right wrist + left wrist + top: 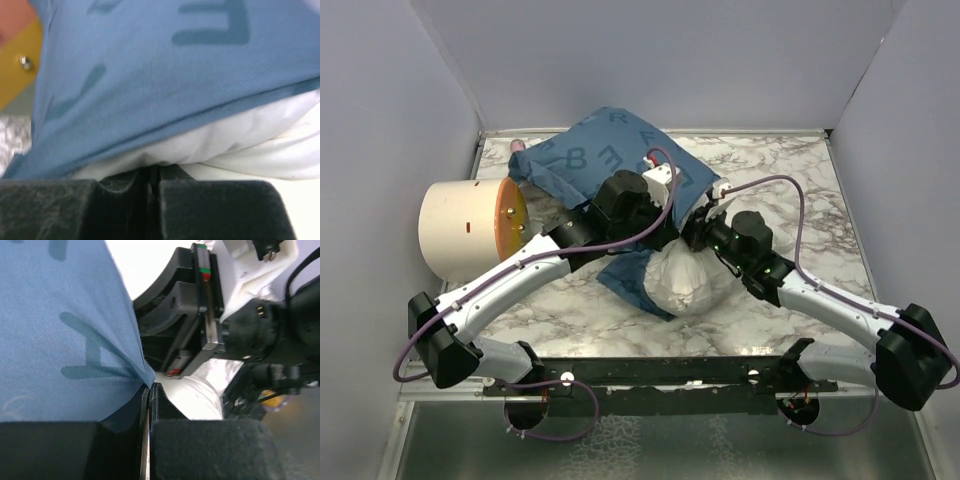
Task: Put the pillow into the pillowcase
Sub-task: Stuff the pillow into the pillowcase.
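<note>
Top external shows us the pillow (685,280) half inside the pillowcase (590,150), bulging toward six o'clock. Left jaws clamp the pillowcase hem; right jaws, closed, seemingly pinch the pillow. Next we'd draw the hem over it.

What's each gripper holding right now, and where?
Left gripper: pillowcase edge, pinched. Right gripper: apparently a fold of pillow just below the pillowcase hem.

Left arm (510,275) and right arm (830,300) reaching inward, left gripper (150,400) closed, right gripper (152,175) seemingly closed.
</note>
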Available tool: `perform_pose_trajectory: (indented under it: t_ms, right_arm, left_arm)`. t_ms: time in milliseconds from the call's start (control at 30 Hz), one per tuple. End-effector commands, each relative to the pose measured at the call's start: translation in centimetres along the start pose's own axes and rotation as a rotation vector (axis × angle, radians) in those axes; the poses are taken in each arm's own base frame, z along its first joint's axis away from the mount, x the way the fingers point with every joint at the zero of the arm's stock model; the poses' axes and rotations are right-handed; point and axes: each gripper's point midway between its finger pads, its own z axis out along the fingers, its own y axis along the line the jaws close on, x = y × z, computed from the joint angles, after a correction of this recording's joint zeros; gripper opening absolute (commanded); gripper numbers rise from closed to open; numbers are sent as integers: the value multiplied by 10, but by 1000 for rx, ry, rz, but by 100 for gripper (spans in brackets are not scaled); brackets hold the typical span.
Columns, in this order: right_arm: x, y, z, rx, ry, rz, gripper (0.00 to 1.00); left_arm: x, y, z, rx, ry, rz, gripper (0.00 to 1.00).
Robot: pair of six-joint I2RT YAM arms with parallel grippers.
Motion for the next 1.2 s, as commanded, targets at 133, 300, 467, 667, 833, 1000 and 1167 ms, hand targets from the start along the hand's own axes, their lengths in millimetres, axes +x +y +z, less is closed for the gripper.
perform_pose_trajectory:
  t_ms: [133, 300, 467, 667, 833, 1000, 1167]
  right_arm:
    - [-79, 25, 39, -105, -398, 82, 1]
    - [82, 3, 50, -72, -75, 266, 1]
    - [166, -4, 37, -46, 141, 345, 1]
    - [142, 36, 36, -294, 112, 266, 12]
    - [93, 39, 8, -305, 32, 101, 38]
    - [80, 46, 18, -325, 14, 150, 16]
    - [110, 54, 60, -374, 18, 424, 4]
  left_arm:
    - [-28, -105, -51, 568, -211, -33, 0]
    - [27, -36, -24, 492, -167, -231, 0]
    - [23, -35, -31, 533, -205, -247, 0]
    - [38, -27, -7, 529, -151, -279, 0]
    - [81, 4, 21, 399, -74, -302, 0]
    - [48, -28, 26, 547, -113, -289, 0]
    - [-12, -69, -3, 665, -186, -154, 0]
